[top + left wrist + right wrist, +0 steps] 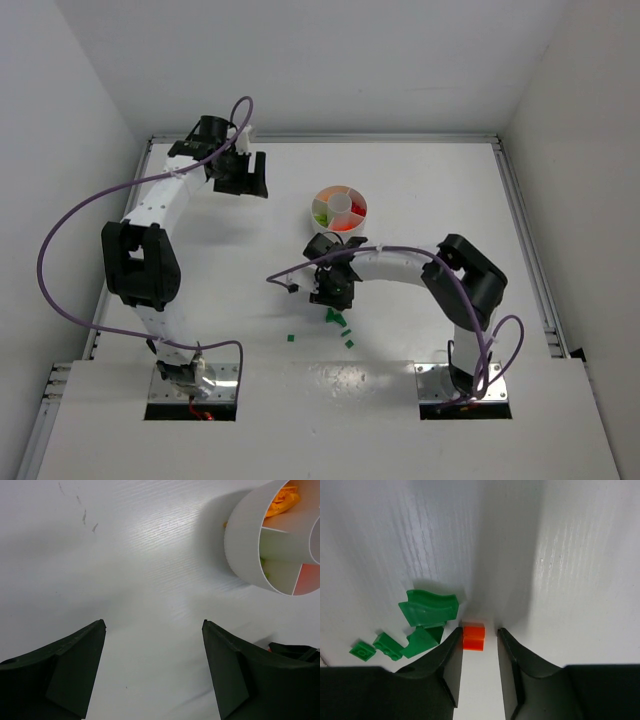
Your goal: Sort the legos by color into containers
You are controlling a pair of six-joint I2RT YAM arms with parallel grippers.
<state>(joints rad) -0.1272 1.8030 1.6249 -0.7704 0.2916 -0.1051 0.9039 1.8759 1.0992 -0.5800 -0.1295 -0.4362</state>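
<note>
At right gripper (pixel 479 630): jaws narrow about red brick (pixel 474 637) on table (pixel 580 555), touching on one side, gap on the other, not clamped. Just beside, loose green bricks (pixel 427 611). At left gripper (pixel 154 624): jaws wide, holding nothing, above table near dish (pixel 245 545), with orange, green and red in separate wedges.

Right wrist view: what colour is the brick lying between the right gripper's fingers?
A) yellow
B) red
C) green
B: a red brick lies on the table between the fingers of the right gripper, while the green bricks sit outside them, off to one side.
</note>
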